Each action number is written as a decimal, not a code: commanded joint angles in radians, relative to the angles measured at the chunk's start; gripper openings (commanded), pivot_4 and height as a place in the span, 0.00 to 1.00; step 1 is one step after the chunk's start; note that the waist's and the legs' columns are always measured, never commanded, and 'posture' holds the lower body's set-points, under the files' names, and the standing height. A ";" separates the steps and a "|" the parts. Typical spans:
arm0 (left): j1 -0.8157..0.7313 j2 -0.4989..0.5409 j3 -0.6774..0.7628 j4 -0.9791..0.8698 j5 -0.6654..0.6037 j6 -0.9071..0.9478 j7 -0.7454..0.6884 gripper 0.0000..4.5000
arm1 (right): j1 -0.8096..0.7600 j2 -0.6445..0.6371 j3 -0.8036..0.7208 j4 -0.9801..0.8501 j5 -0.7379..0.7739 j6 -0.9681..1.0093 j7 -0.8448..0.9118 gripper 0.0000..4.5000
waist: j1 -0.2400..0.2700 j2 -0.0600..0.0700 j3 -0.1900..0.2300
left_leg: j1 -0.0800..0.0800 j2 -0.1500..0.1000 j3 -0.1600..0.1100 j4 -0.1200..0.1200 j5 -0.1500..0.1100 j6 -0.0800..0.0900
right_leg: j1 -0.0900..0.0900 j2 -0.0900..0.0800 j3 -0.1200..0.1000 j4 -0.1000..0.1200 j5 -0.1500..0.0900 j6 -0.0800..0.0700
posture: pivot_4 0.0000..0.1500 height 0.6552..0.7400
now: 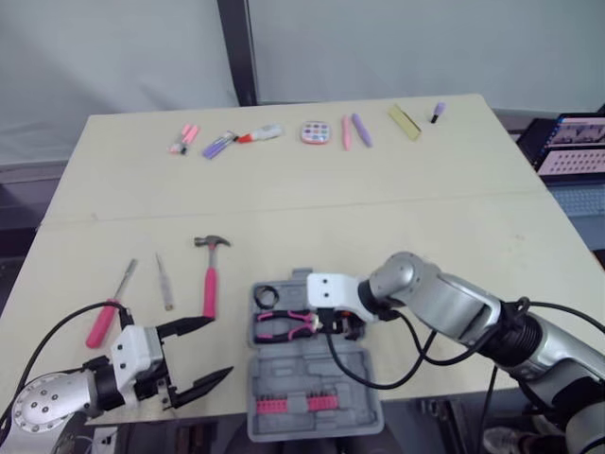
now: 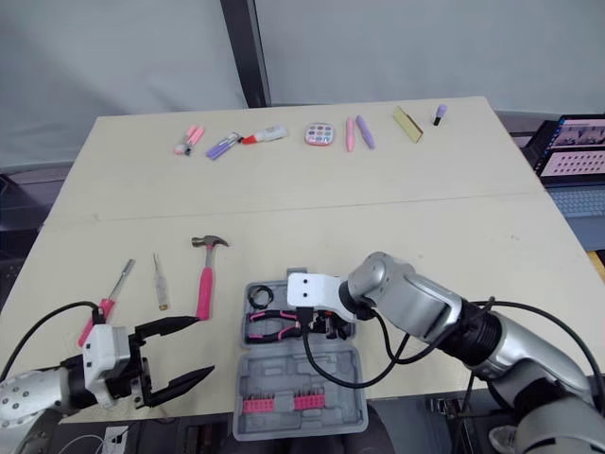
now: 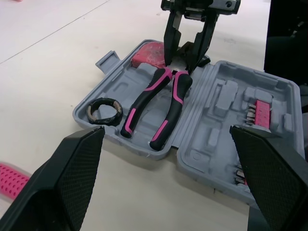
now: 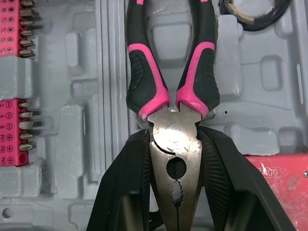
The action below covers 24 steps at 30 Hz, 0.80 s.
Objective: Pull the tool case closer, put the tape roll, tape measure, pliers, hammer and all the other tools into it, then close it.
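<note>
Gripping the pliers [image 4: 175, 139] by their metal head, the right gripper [image 3: 185, 55] has both fingers clamped on the steel. The pink-and-black handles run straight out from its fingertips along a moulded recess of the open tool case [image 3: 211, 137]. Holding the head probably leaves the handles free to drop into that slot; whether they are fully seated I cannot tell. The tape roll [image 3: 117, 111] lies in the case beside the handle ends. The red tape measure [image 3: 149, 54] sits just beside the gripper. The left gripper [image 1: 219, 347] hangs wide open and empty, pointed toward the case, likely waiting. Just beyond it on the surface [image 1: 378, 227] lie the hammer [image 1: 210, 279] and two screwdrivers [image 1: 104, 317], not yet packed.
</note>
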 commanded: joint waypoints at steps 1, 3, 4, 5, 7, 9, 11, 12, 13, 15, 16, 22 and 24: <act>0.015 -0.001 0.020 -0.036 -0.009 -0.005 0.005 1.00 | -0.007 0.015 -0.020 -0.012 -0.016 -0.029 0.029 0.21 | 0.000 0.000 0.000 | 0.000 0.000 0.000 0.000 0.000 0.000 | 0.000 0.000 0.000 0.000 0.000 0.000 | 1.00 1.00; 0.016 -0.002 0.020 -0.036 -0.007 -0.007 0.008 1.00 | -0.002 0.021 -0.021 -0.008 -0.022 -0.035 0.035 0.21 | 0.000 0.000 0.000 | 0.000 0.000 0.000 0.000 0.000 0.000 | 0.000 0.000 0.000 0.000 0.000 0.000 | 1.00 1.00; 0.017 -0.003 0.019 -0.036 -0.005 -0.009 0.008 1.00 | 0.001 0.024 -0.021 -0.006 -0.025 -0.036 0.037 0.21 | 0.000 0.000 0.000 | 0.000 0.000 0.000 0.000 0.000 0.000 | 0.000 0.000 0.000 0.000 0.000 0.000 | 1.00 1.00; 0.017 -0.003 0.019 -0.037 -0.004 -0.009 0.009 1.00 | 0.004 0.028 -0.020 -0.002 -0.029 -0.039 0.038 0.21 | 0.000 0.000 0.000 | 0.000 0.000 0.000 0.000 0.000 0.000 | 0.000 0.000 0.000 0.000 0.000 0.000 | 1.00 1.00; 0.018 -0.004 0.018 -0.038 -0.004 -0.010 0.011 1.00 | 0.009 0.035 -0.019 0.004 -0.038 -0.042 0.038 0.21 | 0.000 0.000 0.000 | 0.000 0.000 0.000 0.000 0.000 0.000 | 0.000 0.000 0.000 0.000 0.000 0.000 | 1.00 1.00; 0.019 -0.005 0.015 -0.040 -0.001 -0.012 0.014 1.00 | 0.014 0.042 -0.018 0.014 -0.045 -0.048 0.038 0.21 | 0.000 0.000 0.000 | 0.000 0.000 0.000 0.000 0.000 0.000 | 0.000 0.000 0.000 0.000 0.000 0.000 | 1.00 1.00; 0.019 -0.006 0.011 -0.041 0.001 -0.013 0.016 1.00 | 0.020 0.047 -0.018 0.023 -0.052 -0.053 0.039 0.21 | 0.000 0.000 0.000 | 0.000 0.000 0.000 0.000 0.000 0.000 | 0.000 0.000 0.000 0.000 0.000 0.000 | 1.00 1.00; 0.018 -0.006 0.010 -0.041 0.002 -0.013 0.017 1.00 | 0.023 0.049 -0.018 0.026 -0.056 -0.056 0.041 0.21 | 0.000 0.000 0.000 | 0.000 0.000 0.000 0.000 0.000 0.000 | 0.000 0.000 0.000 0.000 0.000 0.000 | 1.00 1.00; 0.020 -0.007 0.009 -0.043 0.003 -0.014 0.018 1.00 | 0.026 0.050 -0.019 0.027 -0.060 -0.057 0.042 0.21 | 0.000 0.000 0.000 | 0.000 0.000 0.000 0.000 0.000 0.000 | 0.000 0.000 0.000 0.000 0.000 0.000 | 1.00 1.00; 0.023 -0.009 0.008 -0.046 0.003 -0.014 0.019 1.00 | 0.030 0.051 -0.020 0.025 -0.063 -0.056 0.046 0.21 | 0.000 0.000 0.000 | 0.000 0.000 0.000 0.000 0.000 0.000 | 0.000 0.000 0.000 0.000 0.000 0.000 | 1.00 1.00; 0.024 -0.009 0.007 -0.047 0.004 -0.014 0.020 1.00 | 0.032 0.052 -0.022 0.025 -0.064 -0.056 0.048 0.21 | 0.000 0.000 0.000 | 0.000 0.000 0.000 0.000 0.000 0.000 | 0.000 0.000 0.000 0.000 0.000 0.000 | 1.00 1.00; 0.021 -0.012 0.001 -0.050 0.006 -0.012 0.022 1.00 | 0.043 0.058 -0.038 0.019 -0.064 -0.064 0.057 0.54 | 0.000 0.000 0.000 | 0.000 0.000 0.000 0.000 0.000 0.000 | 0.000 0.000 0.000 0.000 0.000 0.000 | 1.00 1.00; 0.018 -0.012 -0.003 -0.051 0.007 -0.012 0.022 1.00 | 0.041 0.051 -0.068 -0.007 -0.038 -0.043 0.071 0.62 | 0.000 0.000 0.000 | 0.000 0.000 0.000 0.000 0.000 0.000 | 0.000 0.000 0.000 0.000 0.000 0.000 | 1.00 1.00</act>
